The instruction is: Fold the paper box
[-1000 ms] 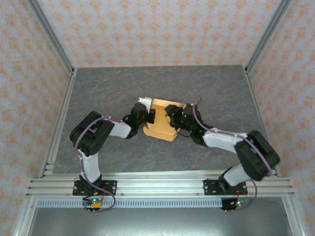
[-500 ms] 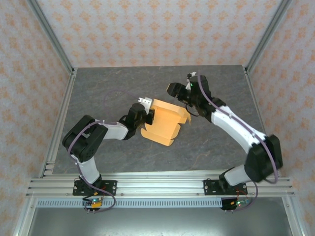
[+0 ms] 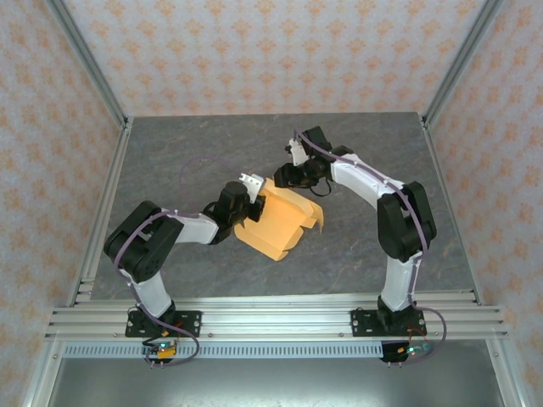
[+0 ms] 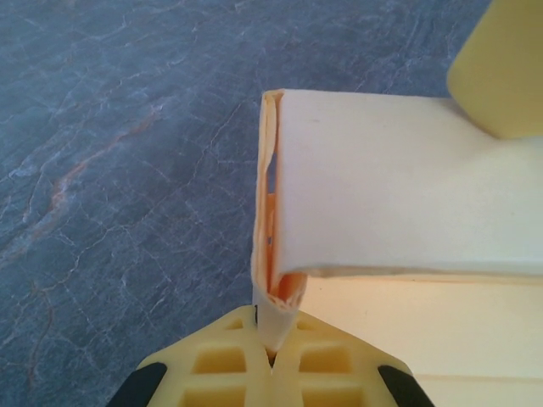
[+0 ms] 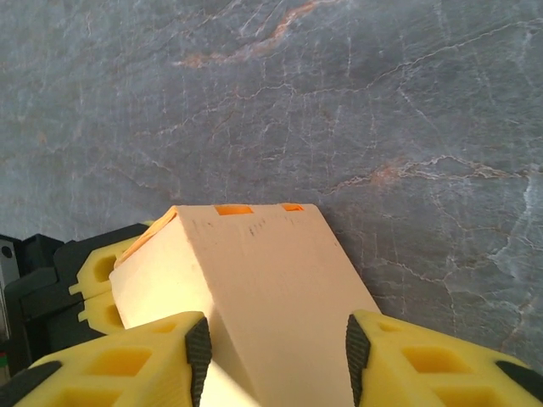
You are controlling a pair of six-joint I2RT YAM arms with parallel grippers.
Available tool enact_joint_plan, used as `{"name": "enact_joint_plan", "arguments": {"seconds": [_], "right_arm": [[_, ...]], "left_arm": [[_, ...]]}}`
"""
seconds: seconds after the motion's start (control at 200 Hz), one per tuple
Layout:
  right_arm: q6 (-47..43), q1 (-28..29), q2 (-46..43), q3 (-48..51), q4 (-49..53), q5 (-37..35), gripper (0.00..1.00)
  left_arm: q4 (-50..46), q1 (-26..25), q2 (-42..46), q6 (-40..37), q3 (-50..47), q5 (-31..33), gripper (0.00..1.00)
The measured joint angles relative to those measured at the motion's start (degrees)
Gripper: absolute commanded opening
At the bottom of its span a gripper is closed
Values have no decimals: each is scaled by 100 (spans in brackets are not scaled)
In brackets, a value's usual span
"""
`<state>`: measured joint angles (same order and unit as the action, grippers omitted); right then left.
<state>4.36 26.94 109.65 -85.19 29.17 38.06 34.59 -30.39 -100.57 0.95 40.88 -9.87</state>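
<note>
The paper box [image 3: 280,225] is a tan-orange, partly folded cardboard piece lying mid-table. My left gripper [image 3: 252,201] is at its left edge. In the left wrist view that gripper [image 4: 273,326] is shut on a doubled-over edge of the box [image 4: 399,178], pinched tight between the yellow fingers. My right gripper [image 3: 287,175] reaches over the box's far edge. In the right wrist view its jaws [image 5: 276,360] stand apart, with a sloping, creased panel of the box [image 5: 246,271] running between the black pads [image 5: 197,356]. I cannot tell whether the pads touch it.
The grey marbled tabletop [image 3: 187,153] is bounded by metal frame rails and patterned walls. The left gripper's yellow fingers [image 5: 93,280] appear just left of the box in the right wrist view. Both arm bases sit at the near edge.
The right arm left the box's near right side, swung out over the far table, then came back to the box's far edge. The box turned and slid toward the near left, held by the left gripper.
</note>
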Motion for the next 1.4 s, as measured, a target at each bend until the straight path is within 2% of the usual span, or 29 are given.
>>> {"name": "enact_joint_plan", "arguments": {"seconds": [0.29,0.455,0.536,0.591,0.701,0.786,0.871,1.176,1.396], "right_arm": [[-17,2,79,0,17,96,43],[-13,2,76,68,-13,96,42],[11,2,70,129,-90,127,40],[9,2,55,160,-118,184,38],[7,2,44,184,-140,221,37],[9,2,35,210,-170,216,37],[7,2,28,212,-256,188,36],[402,-4,-103,568,-782,162,42],[903,-20,-503,1344,-1626,116,50]], "left_arm": [[190,0,-225,9,48,-66,8],[426,2,-422,85,122,-146,15],[509,9,-535,149,214,-160,22],[603,11,-616,201,258,-201,22],[654,11,-774,262,407,-245,19],[688,13,-848,291,459,-267,7],[743,11,-920,247,516,-319,0],[896,11,-1027,313,568,-315,0],[874,-31,-992,310,542,-282,0]]}}
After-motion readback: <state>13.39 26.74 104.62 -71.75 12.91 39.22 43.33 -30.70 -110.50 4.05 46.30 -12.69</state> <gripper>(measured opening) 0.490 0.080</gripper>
